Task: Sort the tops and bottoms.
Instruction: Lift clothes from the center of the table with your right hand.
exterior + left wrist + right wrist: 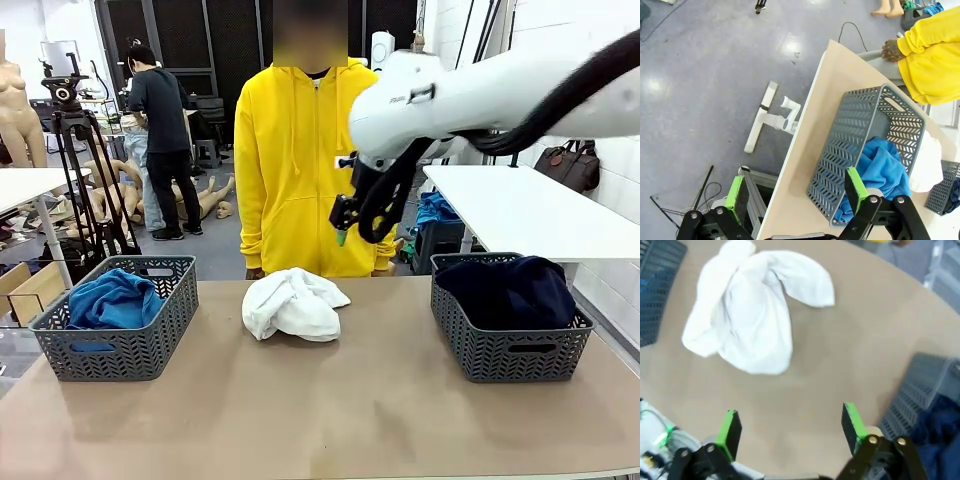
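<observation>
In the front view, a white garment (293, 304) lies crumpled on the bare tan table (330, 410) near the middle of its far edge, just in front of a person in a yellow zip hoodie (297, 165). A bright blue garment (112, 300) fills the grey basket (118, 349) by the left edge; a dark navy garment (508, 288) sits in the grey basket (510, 350) by the right edge. The right gripper (345, 222) hangs above the table, right of the white garment, holding nothing.

In the left wrist view, the left gripper (796, 192) has its jaws spread wide and empty, above the table's left edge and the floor beside it. The blue garment (880, 172) lies in its basket (850, 145); the white one (929, 165) lies beyond.

In the right wrist view, the right gripper (790, 426) is spread wide and empty over bare tabletop, the white garment (747, 310) apart from it, the navy garment (940, 435) in its basket (917, 385) at the right.
</observation>
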Controlling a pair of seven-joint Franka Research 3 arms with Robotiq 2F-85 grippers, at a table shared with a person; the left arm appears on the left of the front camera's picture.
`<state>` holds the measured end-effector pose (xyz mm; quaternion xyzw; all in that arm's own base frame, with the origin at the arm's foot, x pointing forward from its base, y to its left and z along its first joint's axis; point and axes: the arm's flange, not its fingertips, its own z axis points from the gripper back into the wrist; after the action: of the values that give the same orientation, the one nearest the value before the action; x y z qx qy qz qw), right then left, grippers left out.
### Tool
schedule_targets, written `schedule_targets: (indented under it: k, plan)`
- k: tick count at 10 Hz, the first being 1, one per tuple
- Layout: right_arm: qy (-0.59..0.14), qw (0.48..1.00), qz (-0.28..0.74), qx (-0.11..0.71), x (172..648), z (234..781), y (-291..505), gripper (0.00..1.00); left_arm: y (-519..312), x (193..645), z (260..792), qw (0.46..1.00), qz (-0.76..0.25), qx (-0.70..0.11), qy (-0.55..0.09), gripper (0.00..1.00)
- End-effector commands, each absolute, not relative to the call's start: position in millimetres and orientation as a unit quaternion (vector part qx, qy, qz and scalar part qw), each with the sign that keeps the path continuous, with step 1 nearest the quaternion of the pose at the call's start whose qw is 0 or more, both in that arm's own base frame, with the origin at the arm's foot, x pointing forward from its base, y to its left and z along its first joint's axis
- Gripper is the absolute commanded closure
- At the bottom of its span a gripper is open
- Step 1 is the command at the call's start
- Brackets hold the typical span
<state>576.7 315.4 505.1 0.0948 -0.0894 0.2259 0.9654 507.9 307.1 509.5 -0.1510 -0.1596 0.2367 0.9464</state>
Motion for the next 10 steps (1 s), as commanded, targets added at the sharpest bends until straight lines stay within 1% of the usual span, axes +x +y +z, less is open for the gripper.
schedule_targets:
  k: [1,3,5,7,8,10]
  plan:
    - [-0.047,0.963,0.246,0.103,639.9,493.9,367.3,0.00,306.2,506.8,509.8,0.945,0.246,-0.145,-0.161,0.00]
    - [-0.031,0.963,0.249,0.100,657.7,480.4,402.6,0.00,306.2,506.8,509.8,0.945,0.246,-0.145,-0.161,0.00]
    - [0.000,0.962,0.245,0.119,659.0,465.7,426.6,0.00,306.2,506.8,509.8,0.945,0.246,-0.145,-0.161,0.00]
    - [0.010,0.961,0.236,0.141,657.5,457.6,434.8,0.00,306.2,506.8,509.8,0.945,0.246,-0.145,-0.161,0.00]
    - [0.015,0.963,0.231,0.139,657.0,449.7,442.3,0.00,306.2,506.8,509.8,0.945,0.246,-0.145,-0.161,0.00]
    - [-0.014,0.978,0.181,0.101,655.5,421.8,463.9,0.00,306.2,506.8,509.8,0.945,0.246,-0.145,-0.161,0.00]
